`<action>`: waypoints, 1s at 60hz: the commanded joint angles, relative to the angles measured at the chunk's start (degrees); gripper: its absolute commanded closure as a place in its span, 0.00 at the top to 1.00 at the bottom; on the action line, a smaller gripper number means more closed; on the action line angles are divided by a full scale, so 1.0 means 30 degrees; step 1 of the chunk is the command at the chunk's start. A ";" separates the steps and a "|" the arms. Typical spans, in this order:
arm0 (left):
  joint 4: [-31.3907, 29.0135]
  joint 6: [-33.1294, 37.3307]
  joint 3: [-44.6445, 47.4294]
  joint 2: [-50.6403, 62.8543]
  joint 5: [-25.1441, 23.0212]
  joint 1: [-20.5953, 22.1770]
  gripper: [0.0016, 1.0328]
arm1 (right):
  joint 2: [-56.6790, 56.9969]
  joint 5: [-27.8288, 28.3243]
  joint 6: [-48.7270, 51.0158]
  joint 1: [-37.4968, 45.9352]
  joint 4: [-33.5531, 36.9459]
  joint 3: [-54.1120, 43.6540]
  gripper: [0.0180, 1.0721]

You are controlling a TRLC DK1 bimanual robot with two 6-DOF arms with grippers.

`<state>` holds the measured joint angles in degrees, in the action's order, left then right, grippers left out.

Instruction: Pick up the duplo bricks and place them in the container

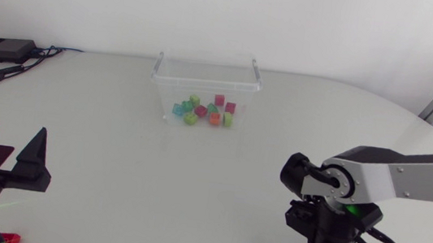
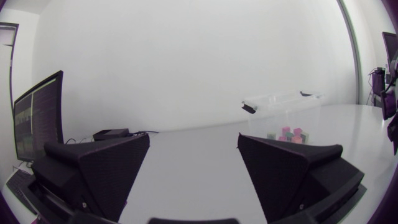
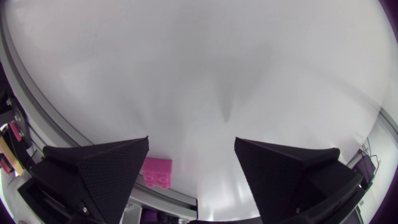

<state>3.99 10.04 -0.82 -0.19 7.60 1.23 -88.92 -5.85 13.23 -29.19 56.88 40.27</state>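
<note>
Wedge fingers of right gripper point(image 3: 191, 167) spread and empty, presumably readied for grasping; pink duplo brick point(image 3: 156, 172) just beside one finger; left gripper point(image 2: 193, 171) likewise spread, clear plastic container point(image 2: 273, 99) of coloured bricks point(image 2: 287, 132) well ahead.

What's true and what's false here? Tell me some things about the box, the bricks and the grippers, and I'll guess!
1. The box has bricks of many colours in it. True.
2. The left gripper holds a brick. False: it is open, with nothing between its fingers.
3. The box is black. False: it is clear.
4. The right gripper is open. True.
5. The right gripper hangs over the box. False: it is far from the box.
</note>
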 commanded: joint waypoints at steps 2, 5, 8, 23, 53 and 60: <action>0.0340 -0.0477 0.0332 -0.0231 0.0105 -0.0119 0.96 | -0.0300 -0.0043 -0.0193 0.0091 0.0551 -0.0533 0.95; 0.0370 -0.0477 0.0332 -0.0231 0.0134 -0.0119 0.96 | -0.0241 -0.0014 0.0130 0.0062 0.0961 -0.0621 0.95; 0.0370 -0.0477 0.0332 -0.0231 0.0164 -0.0119 0.96 | -0.0388 -0.0014 0.0335 0.0003 0.1283 -0.0680 0.95; 0.0282 -0.0389 0.0273 -0.0260 0.0457 -0.0119 0.96 | -0.0886 -0.0248 0.0715 -0.1256 0.2250 -0.1998 0.91; 0.0135 -0.0301 0.0068 -0.0260 0.0544 -0.0119 0.96 | -0.0710 -0.0453 0.1507 -0.2252 0.3129 -0.2936 0.83; 0.0106 -0.0301 0.0039 -0.0231 0.0544 -0.0119 0.96 | -0.1032 -0.0424 0.1682 -0.2018 0.3012 -0.2877 0.78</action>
<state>4.19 10.07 -0.84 -0.23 9.08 1.23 -90.74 -6.90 16.40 -35.48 64.47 33.30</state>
